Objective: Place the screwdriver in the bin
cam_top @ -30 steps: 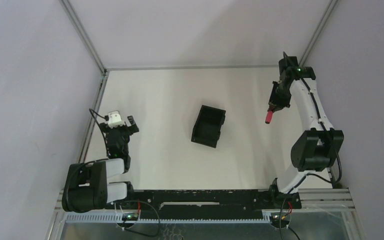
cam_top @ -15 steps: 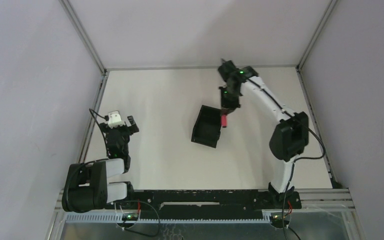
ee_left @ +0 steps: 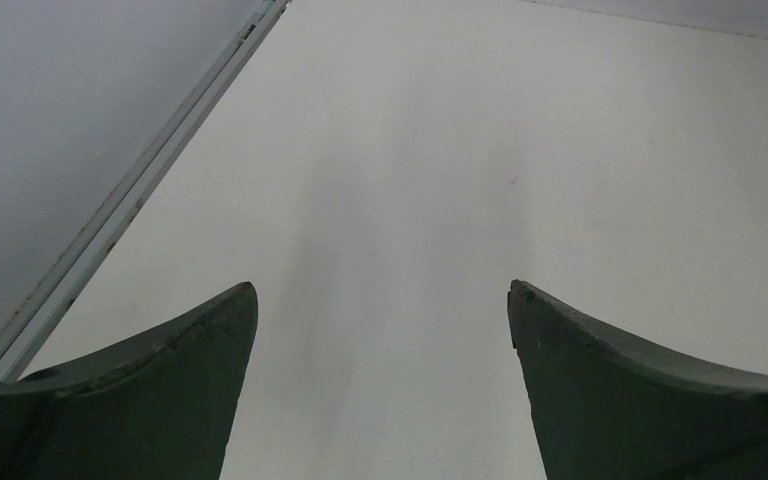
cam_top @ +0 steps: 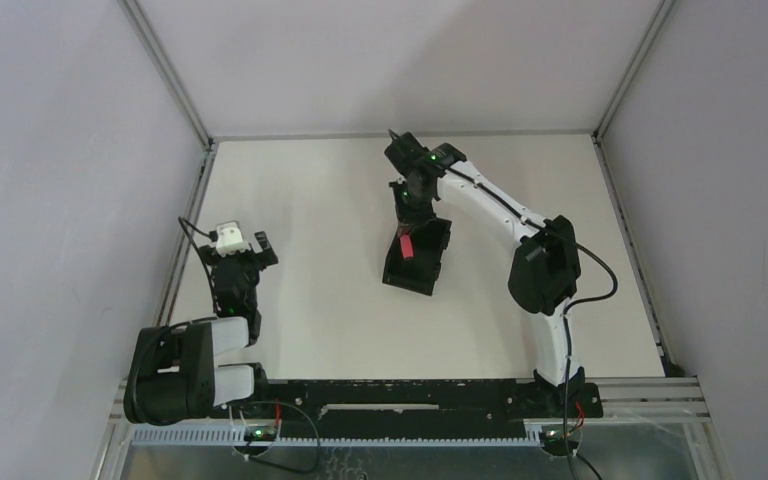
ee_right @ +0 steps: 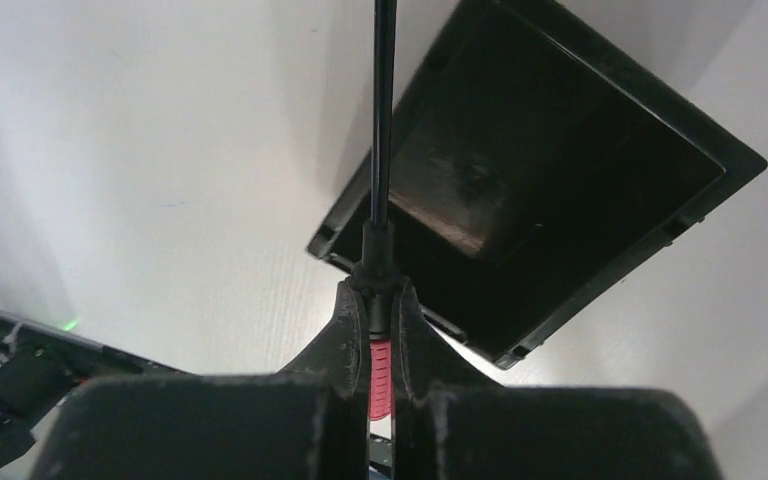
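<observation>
**Grip.** The right gripper (ee_right: 380, 300) has its jaws pinching the screwdriver (ee_right: 383, 150) at the far end of its red handle, next to the dark collar. The thin shaft points out past the fingertips. Holding it by the handle leaves the shaft free, so on release the tool should drop clear of the fingers.

**Position.** The screwdriver is held in the air over the bin (cam_top: 430, 262), which sits near the middle of the table (cam_top: 310, 200). It is not yet inside. In the top view the red handle shows above the left half of the bin's opening. In the right wrist view the shaft crosses the bin's left rim. The tip runs out of frame, so its position cannot be told. Judgement: the tool is staged for a drop, though close to the left wall.

**Idle arm.** The left gripper (ee_left: 380, 290) is at the near left, well apart from the bin, with its jaws spread over bare table. This keeps it out of the working area.

**Screwdriver.** It has a short ribbed red handle, a black collar and a straight, slim dark shaft. It is not much shorter than the bin.
</observation>
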`<state>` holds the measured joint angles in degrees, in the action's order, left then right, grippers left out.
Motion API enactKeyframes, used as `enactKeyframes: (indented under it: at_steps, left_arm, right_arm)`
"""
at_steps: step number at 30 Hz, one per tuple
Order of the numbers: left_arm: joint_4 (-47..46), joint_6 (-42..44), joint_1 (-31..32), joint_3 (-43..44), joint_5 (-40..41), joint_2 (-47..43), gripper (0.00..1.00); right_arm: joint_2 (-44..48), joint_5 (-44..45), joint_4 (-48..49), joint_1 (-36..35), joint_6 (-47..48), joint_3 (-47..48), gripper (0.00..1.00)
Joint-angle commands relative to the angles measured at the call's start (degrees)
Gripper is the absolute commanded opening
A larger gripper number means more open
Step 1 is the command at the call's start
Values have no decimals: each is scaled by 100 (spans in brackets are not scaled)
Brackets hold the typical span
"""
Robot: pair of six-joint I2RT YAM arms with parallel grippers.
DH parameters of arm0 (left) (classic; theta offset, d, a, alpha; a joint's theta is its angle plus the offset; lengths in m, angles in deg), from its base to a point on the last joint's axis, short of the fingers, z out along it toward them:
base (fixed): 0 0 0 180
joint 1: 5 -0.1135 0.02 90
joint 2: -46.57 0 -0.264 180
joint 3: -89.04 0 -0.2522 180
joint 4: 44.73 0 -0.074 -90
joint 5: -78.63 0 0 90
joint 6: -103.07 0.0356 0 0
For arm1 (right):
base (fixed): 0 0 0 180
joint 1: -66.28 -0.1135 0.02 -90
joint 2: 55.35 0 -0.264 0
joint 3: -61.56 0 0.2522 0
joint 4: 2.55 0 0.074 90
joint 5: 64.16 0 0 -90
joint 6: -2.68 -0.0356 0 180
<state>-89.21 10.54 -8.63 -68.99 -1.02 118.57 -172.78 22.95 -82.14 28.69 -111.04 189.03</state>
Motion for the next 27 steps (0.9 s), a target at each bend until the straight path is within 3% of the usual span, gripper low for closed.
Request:
enactKeyframes:
  at_steps: [1, 8, 11, 14, 25, 27]
  left_arm:
    - [-243, 103, 30, 279, 18, 13, 100]
    - [-241, 105, 30, 278, 15, 10, 100]
    - [-241, 103, 30, 280, 13, 5, 100]
    - [-241, 105, 29, 280, 11, 7, 100]
    - [-241, 103, 30, 285, 12, 6, 100]
    - [-241, 105, 30, 279, 19, 7, 100]
  right_arm:
    - [226, 183, 399, 5, 46, -564, 0]
    - [181, 406, 720, 4, 70, -1228, 2]
    - [199, 487, 912, 7, 76, -1376, 29]
    - [176, 492, 939, 5, 78, -1342, 46]
    - [1040, 731, 985, -47, 173, -1185, 51]
    - [1386, 834, 1104, -47, 236, -1313, 68]
